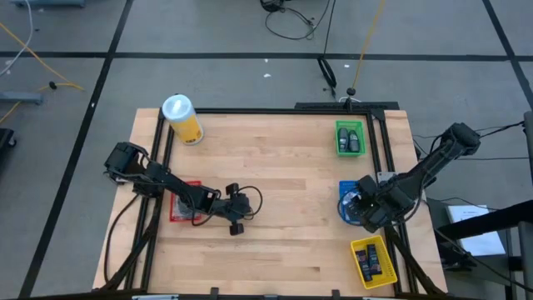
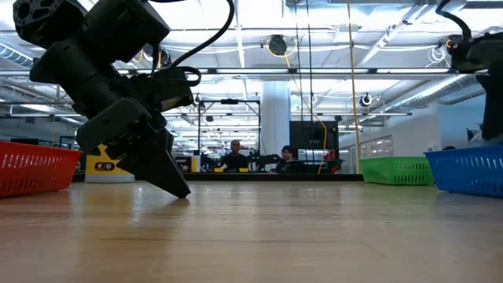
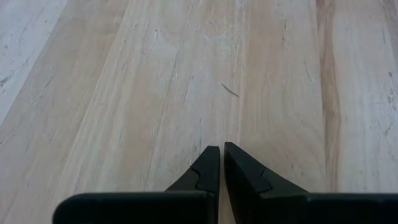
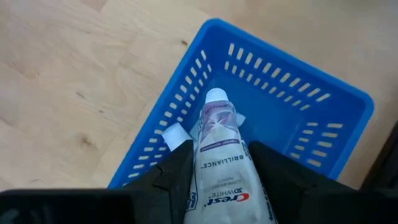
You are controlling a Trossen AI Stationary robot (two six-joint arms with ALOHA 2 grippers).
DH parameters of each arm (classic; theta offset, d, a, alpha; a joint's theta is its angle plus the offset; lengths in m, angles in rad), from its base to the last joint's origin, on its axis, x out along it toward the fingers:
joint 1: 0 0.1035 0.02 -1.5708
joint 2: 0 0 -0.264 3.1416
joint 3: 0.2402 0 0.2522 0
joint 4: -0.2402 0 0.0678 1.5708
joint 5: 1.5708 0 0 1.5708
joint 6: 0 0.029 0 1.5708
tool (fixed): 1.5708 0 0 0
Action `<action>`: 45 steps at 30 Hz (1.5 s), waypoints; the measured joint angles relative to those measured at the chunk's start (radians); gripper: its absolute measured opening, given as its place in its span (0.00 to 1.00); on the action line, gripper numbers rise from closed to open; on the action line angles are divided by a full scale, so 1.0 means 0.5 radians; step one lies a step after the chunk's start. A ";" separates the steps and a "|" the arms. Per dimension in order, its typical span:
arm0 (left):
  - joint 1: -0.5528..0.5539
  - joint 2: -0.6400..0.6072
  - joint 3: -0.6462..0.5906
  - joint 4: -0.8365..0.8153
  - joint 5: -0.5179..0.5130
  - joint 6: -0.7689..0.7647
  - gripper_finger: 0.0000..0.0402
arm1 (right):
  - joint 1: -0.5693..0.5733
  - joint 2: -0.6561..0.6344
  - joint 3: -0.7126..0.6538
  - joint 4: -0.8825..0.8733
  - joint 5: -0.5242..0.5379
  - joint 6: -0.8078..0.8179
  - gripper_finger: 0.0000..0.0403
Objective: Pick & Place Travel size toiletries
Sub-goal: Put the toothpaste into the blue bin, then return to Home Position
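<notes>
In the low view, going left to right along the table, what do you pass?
Red bin → left gripper, shut, tips at the tabletop → green bin → blue bin.

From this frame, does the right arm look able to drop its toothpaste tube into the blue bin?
Probably yes. The right hand holds the toothpaste tube right above the blue bin, cap pointing in, with nothing in between.

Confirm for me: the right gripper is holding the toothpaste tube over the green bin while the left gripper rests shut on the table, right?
Not quite. The right gripper holds the toothpaste tube over the blue bin, not the green one; the right wrist view shows it. The rest stands: the left gripper rests shut on the table.
</notes>
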 joint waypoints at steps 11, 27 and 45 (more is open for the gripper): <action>0.000 0.000 0.000 0.004 0.001 0.022 0.05 | -0.019 0.058 -0.198 0.270 -0.032 -0.027 0.35; 0.000 0.000 0.000 0.011 0.000 0.024 0.05 | -0.018 0.042 -0.243 0.395 -0.030 -0.229 0.63; 0.004 0.000 -0.001 0.026 0.000 0.060 0.05 | -0.238 -0.348 0.026 0.999 -0.074 -1.734 0.52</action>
